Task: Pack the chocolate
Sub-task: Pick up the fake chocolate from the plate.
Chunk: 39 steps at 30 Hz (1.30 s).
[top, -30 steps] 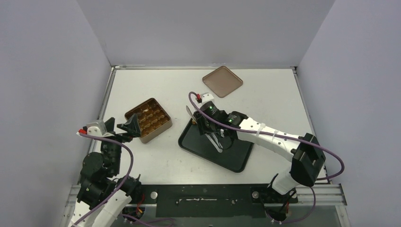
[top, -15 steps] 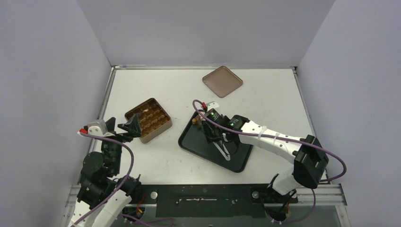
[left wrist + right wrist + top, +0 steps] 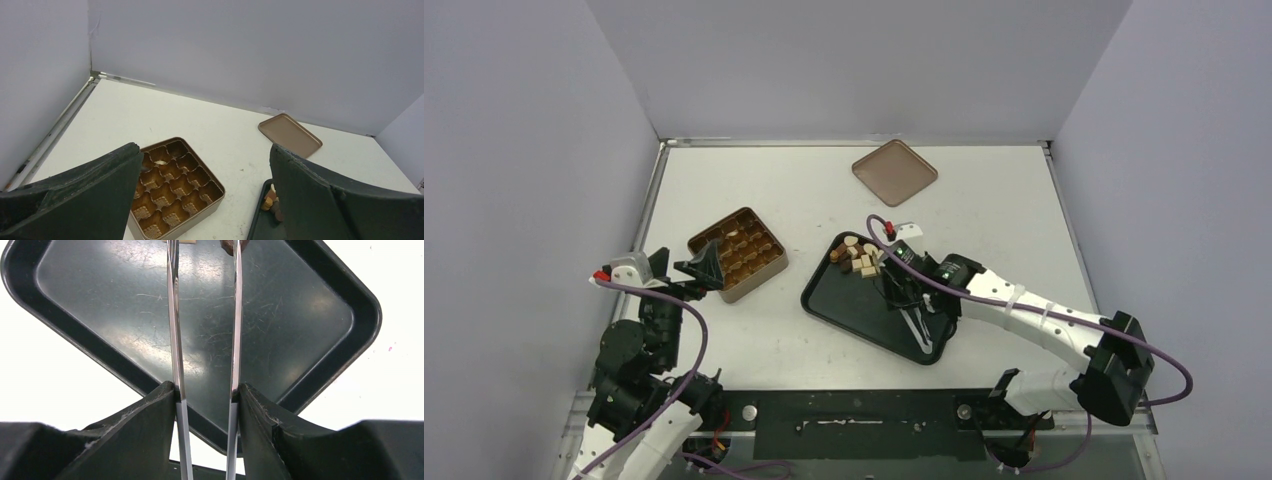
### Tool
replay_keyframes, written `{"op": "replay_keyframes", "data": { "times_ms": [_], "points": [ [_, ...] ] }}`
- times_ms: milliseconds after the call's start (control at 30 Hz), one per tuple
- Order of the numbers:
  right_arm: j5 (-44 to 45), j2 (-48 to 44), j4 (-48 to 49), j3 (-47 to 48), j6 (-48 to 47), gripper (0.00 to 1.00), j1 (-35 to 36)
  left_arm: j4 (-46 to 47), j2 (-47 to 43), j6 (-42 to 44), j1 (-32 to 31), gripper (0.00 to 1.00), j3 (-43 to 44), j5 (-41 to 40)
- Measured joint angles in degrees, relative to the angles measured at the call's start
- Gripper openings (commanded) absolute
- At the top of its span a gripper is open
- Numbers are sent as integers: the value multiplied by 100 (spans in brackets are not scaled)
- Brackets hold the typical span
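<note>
The chocolate [image 3: 856, 258], several dark brown and cream pieces, lies heaped in the far corner of the black tray [image 3: 854, 312]. It also shows in the left wrist view [image 3: 271, 199]. My right gripper [image 3: 904, 290] is over the tray, just near-right of the heap, and is shut on metal tongs [image 3: 922, 328]. In the right wrist view my gripper [image 3: 206, 390] holds both tong blades [image 3: 173, 330], with their tips at two pieces at the top edge [image 3: 229, 245]. My left gripper [image 3: 704, 268] is open and empty beside the gold-brown tin [image 3: 738, 254].
The tin [image 3: 175, 185] has open cells; one far cell holds a small pale bit. The flat brown lid [image 3: 894, 172] lies at the back of the table and shows in the left wrist view [image 3: 290, 135]. Grey walls enclose three sides.
My right arm has drawn back toward the near right with the tongs, uncovering the heap of chocolate in the tray's far corner. The left arm has not moved.
</note>
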Motion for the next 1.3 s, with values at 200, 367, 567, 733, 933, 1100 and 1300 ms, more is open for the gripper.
{"op": "replay_keyframes", "data": {
  "times_ms": [200,367,567,733,933,1100,1300],
  "points": [
    [28,-96,-46,-216,142,45,-72,0,0,-2,0,97,2,13],
    [9,-92,-37,-409,181,45,-107,0,0,0,0,97,2,13],
    [-46,-79,94,-437,188,46,-155,0,0,0,0,97,0,13],
    [-103,-44,195,-490,188,46,-192,0,0,0,0,97,2,13],
    [-136,-35,249,-579,186,47,-271,2,-2,0,0,97,2,13],
    [-181,24,315,-647,181,47,-332,0,-2,0,0,97,2,13],
    [-264,136,420,-732,146,47,-435,0,-2,-2,0,97,2,13]
  ]
}}
